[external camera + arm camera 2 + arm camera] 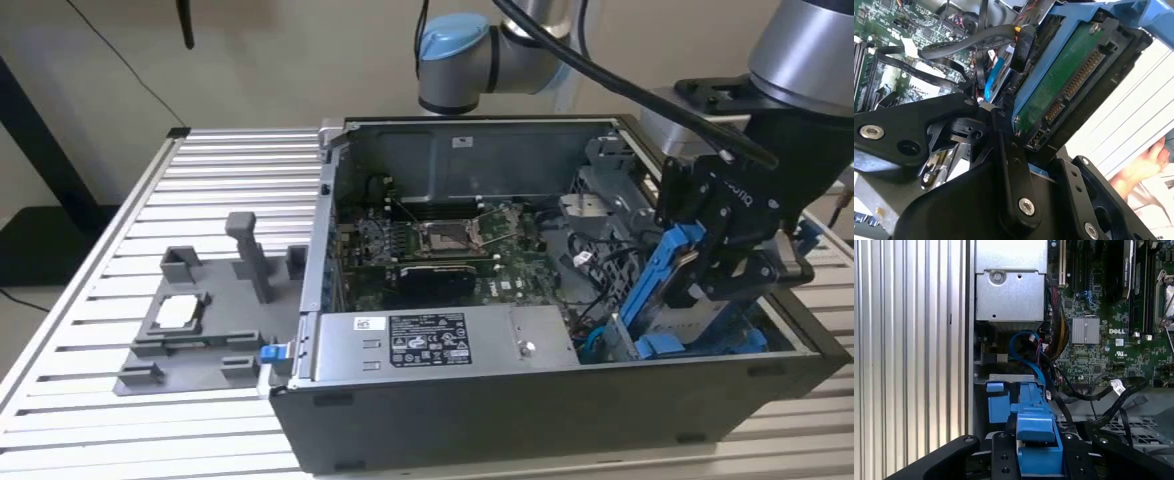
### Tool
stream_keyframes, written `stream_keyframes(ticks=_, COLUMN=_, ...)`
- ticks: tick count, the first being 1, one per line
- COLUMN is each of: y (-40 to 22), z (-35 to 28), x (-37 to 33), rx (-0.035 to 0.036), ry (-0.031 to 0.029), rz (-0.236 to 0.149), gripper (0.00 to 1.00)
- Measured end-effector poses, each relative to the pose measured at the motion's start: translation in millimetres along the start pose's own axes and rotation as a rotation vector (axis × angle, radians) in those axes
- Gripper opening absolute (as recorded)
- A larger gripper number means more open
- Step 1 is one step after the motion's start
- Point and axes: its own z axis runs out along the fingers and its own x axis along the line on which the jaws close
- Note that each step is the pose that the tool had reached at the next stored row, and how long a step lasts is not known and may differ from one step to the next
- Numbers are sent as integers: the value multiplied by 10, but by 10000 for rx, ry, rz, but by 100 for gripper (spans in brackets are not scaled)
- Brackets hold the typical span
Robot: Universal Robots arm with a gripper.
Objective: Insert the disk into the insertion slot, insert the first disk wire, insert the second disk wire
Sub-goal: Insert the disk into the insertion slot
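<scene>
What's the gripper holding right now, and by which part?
The gripper holds the disk, clamped on the handle end of its blue carrier.

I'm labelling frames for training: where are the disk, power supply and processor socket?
the disk (1064, 85): second wrist view, on its green circuit board.
the power supply (411, 340): exterior view, on its white sticker.
the processor socket (445, 236): exterior view, on its centre.

Disk carrier glossy blue plastic; PC case matt grey metal; table ribbed bare alu
</scene>
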Motion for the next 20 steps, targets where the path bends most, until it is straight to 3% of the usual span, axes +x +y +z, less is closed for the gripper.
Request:
stream_keyframes(ticks=2, y=0, z=-1, x=0, rx=0, ry=-10, rz=0, gripper=35)
stream_keyframes(ticks=4, y=0, z=0, x=0, rx=0, ry=-24, rz=-1, gripper=46)
stream_keyframes(ticks=6, y=0, z=0, x=0, rx=0, ry=-34, rz=-1, gripper=46)
stream_keyframes(ticks=7, y=0, z=0, x=0, rx=0, ry=-39, rz=-1, gripper=53)
stream_keyframes(ticks=10, y=0, z=-13, x=0, rx=0, ry=-43, rz=-1, gripper=53)
stream_keyframes(ticks=15, y=6, z=-179, x=-10, rx=9, ry=-44, rz=-2, gripper=53)
stream_keyframes(ticks=17, y=7, z=-216, x=-16, rx=24, ry=-44, rz=-2, gripper=53)
stream_keyframes(ticks=18, y=8, z=-218, x=-19, rx=53, ry=-46, rz=-1, gripper=53)
stream_keyframes(ticks=19, y=9, z=-218, x=-21, rx=155, ry=-46, rz=-1, gripper=53)
stream_keyframes(ticks=20, y=9, z=-219, x=-25, rx=328, ry=-44, rz=-3, gripper=53)
